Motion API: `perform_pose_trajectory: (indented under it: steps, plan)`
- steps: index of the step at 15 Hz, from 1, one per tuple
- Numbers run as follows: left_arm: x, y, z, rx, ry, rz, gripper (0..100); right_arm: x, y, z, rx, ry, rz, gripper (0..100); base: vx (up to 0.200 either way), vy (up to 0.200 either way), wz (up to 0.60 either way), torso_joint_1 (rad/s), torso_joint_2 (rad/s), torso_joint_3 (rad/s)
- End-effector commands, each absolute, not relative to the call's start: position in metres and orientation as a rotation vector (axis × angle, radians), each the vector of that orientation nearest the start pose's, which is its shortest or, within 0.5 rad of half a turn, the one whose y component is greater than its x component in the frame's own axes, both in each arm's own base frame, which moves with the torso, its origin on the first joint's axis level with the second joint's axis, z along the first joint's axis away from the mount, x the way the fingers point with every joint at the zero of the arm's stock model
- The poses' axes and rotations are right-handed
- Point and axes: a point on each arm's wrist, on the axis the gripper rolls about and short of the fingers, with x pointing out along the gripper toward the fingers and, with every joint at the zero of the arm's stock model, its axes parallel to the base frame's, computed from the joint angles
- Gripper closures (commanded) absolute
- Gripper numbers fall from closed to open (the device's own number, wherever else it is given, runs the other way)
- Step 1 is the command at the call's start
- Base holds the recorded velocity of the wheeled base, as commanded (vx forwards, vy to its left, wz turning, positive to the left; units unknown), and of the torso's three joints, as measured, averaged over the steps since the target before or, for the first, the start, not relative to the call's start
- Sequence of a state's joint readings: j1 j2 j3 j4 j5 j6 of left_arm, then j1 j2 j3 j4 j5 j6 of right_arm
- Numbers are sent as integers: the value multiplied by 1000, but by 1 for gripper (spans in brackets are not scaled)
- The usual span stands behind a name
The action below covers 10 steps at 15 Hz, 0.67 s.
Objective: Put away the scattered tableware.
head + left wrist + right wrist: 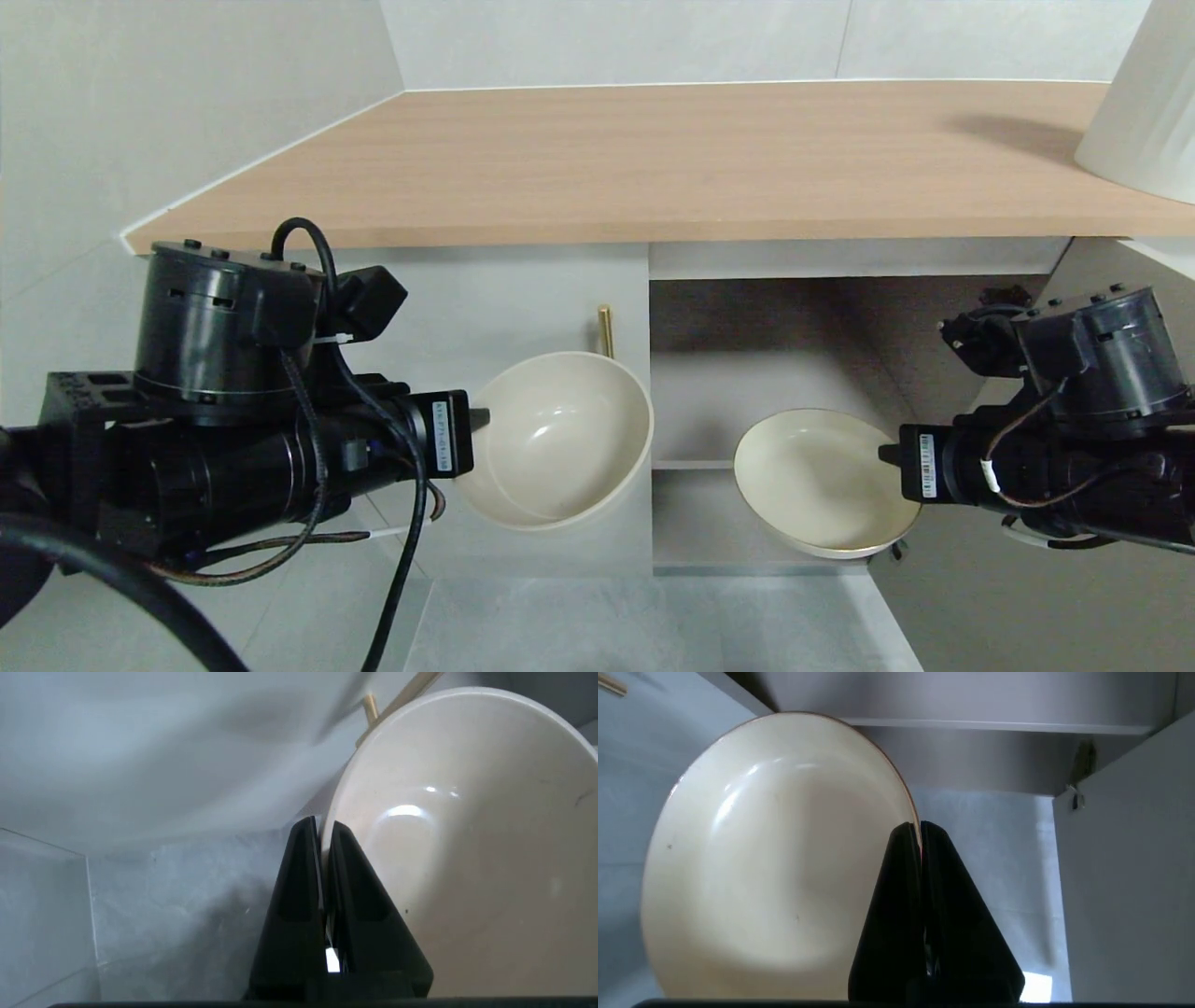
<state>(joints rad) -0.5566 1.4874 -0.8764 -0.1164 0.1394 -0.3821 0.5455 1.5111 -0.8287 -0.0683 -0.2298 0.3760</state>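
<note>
1. Two cream dishes in all: one deep bowl [560,439] and one shallower plate [822,481].
2. Two grippers, one dish apiece.
3. Left gripper [481,418] pinched tight on the bowl's rim, with the thin wall caught between its two black fingers [304,887], as seen close up in the left wrist view.
4. Bowl held in the air and tipped with its hollow facing up and forward, in front of the one closed cabinet door [523,299], just below the single brass handle [605,329].
5. Right gripper [882,455] clamped the same way on the plate's rim, edge pressed between the fingers.
6. Plate held clear of the grey floor [653,625], tilted, in front of the one open compartment [747,373] and overlapping the front edge of its single shelf [691,464] in the head view.
7. Bowl and plate apart, side by side, with the cabinet's centre edge between them.
8. One wooden countertop [653,159] above the cabinet, with one white ribbed object [1144,112] at its right end.
9. One open door [990,607] swung out on the right.
</note>
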Motion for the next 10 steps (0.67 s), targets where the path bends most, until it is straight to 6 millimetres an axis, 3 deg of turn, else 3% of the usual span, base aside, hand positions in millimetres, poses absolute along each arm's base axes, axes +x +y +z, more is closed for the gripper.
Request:
perform_pose_trajectory:
  steps: [1,6,7,10]
  plan:
    - [215,-130,211,-199,540,-312,100,217,126,186,123,630,191,100,0,0,0,0,0,0]
    - [215,-130,211,-200,540,-312,100,240,140,152,56,727,174,100,0,0,0,0,0,0]
    - [216,-131,211,-200,541,-311,100,259,150,135,61,719,145,100,0,0,0,0,0,0]
    - [217,-132,209,-197,547,-311,100,290,163,87,62,731,31,100,0,0,0,0,0,0]
